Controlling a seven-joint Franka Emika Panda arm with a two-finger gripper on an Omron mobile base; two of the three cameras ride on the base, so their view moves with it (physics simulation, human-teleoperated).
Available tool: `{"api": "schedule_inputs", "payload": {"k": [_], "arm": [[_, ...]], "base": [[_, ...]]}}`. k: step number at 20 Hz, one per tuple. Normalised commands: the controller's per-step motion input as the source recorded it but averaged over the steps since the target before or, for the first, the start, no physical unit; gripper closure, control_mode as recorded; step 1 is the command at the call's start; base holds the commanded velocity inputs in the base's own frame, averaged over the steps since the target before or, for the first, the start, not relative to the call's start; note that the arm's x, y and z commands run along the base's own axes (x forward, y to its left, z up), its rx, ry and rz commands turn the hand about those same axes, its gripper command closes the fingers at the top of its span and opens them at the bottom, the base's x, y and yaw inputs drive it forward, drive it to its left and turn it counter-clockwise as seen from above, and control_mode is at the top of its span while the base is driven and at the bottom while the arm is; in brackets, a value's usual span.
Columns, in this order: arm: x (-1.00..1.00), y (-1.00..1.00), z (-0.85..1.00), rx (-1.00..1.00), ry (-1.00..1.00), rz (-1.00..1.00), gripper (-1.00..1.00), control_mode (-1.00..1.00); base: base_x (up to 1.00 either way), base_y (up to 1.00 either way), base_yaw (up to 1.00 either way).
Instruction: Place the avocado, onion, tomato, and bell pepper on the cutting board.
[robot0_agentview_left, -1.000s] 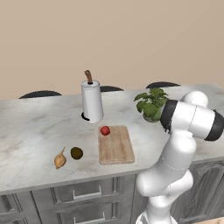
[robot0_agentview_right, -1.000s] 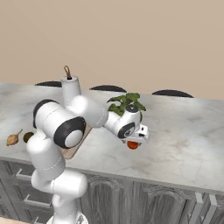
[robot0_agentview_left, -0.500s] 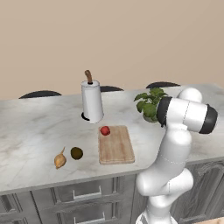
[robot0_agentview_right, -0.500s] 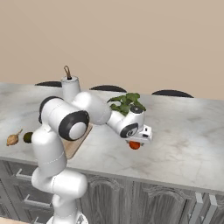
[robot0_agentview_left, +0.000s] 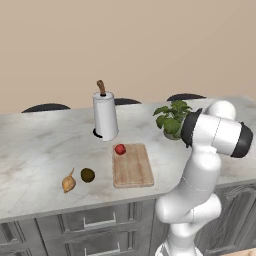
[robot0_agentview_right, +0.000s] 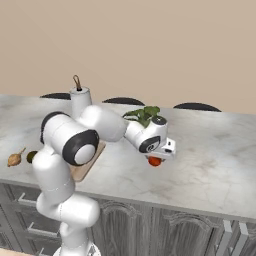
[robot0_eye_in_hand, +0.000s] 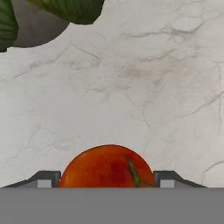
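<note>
Now the gripper (robot0_eye_in_hand: 107, 183) is closing around an orange-red fruit (robot0_eye_in_hand: 107, 167), probably the bell pepper, the fingertips (robot0_eye_in_hand: 43, 180) flanking it closely. Whether they are pressing on it yet is unclear; squeezing evenly across its middle and lifting straight up should keep it clear of the potted plant (robot0_agentview_right: 145, 116) on the way to the cutting board (robot0_agentview_left: 131, 165).

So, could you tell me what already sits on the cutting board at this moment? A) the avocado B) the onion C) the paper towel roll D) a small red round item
D: a small red round item rests at the far left corner of the cutting board, while the onion and the avocado lie on the counter to its left.
</note>
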Motion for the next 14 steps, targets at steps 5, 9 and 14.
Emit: {"api": "schedule_inputs", "payload": {"k": [5, 9, 14], "arm": [[-0.17, 0.06, 0.62, 0.00, -0.09, 0.01, 1.00, -1.00], [-0.23, 0.22, 0.53, 0.00, -0.04, 0.01, 1.00, -1.00], [-0.25, 0.34, 0.35, 0.00, 0.00, 0.06, 1.00, -1.00]], "base": [[0.00, 0.00, 0.00], [0.00, 0.00, 0.00], [0.00, 0.00, 0.00]]}}
